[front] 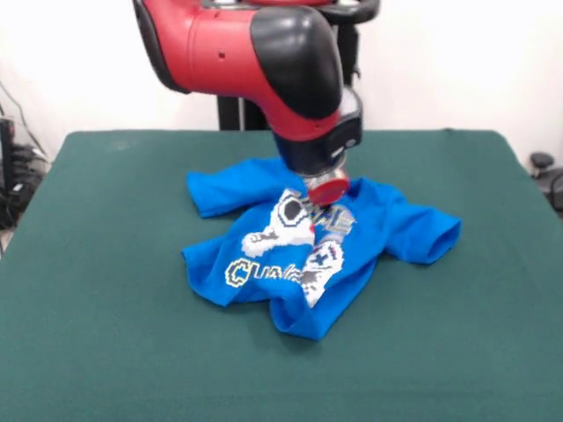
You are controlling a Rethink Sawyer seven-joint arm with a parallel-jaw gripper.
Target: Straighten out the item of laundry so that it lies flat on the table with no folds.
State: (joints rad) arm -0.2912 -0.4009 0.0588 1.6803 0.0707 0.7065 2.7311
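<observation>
The blue T-shirt (255,230) lies crumpled near the middle of the green table (97,281). Its white controller print and lettering are creased, its lower hem is folded and bunched toward the near side, and both sleeves spread out to the sides. My gripper (327,200) comes down from the red and black arm onto the upper middle of the shirt, over the print. The arm's wrist hides the shirt's collar area. The gripper's tips blend into the print, so its state does not show.
The robot's black pedestal (233,110) stands behind the table's far edge. Cables and dark equipment (13,176) sit off the table's left side, and a dark object (545,171) off the right. Green cloth surrounds the shirt on all sides.
</observation>
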